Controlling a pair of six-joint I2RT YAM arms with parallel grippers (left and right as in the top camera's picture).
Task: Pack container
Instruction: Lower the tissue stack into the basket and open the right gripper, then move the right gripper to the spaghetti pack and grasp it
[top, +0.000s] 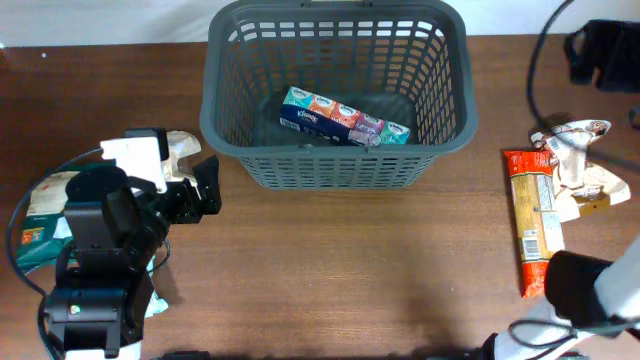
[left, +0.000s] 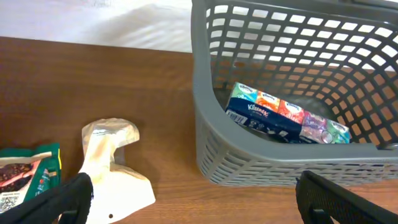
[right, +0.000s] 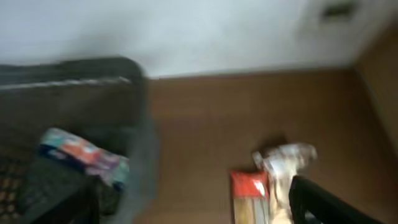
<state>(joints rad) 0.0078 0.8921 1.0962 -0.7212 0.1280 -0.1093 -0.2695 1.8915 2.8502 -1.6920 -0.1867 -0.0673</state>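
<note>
The dark grey slotted basket (top: 335, 160) stands at the back middle of the table. A pack of Kleenex tissues (top: 343, 117) lies on its floor; it also shows in the left wrist view (left: 283, 115) and, blurred, in the right wrist view (right: 84, 155). My left gripper (left: 199, 208) is open and empty, high over the wood just left of the basket's front left corner (left: 208, 143). My right gripper (right: 193, 208) is open and empty, and its view is blurred. The right arm (top: 590, 290) sits at the front right.
A white pouch (top: 182, 150) (left: 112, 165) and a green snack pack (top: 38, 225) (left: 31, 171) lie by the left arm. A long red and yellow pack (top: 535, 220) (right: 252, 196) and a white and brown packet (top: 575, 160) (right: 283, 158) lie on the right. My raised right gripper is at the far right.
</note>
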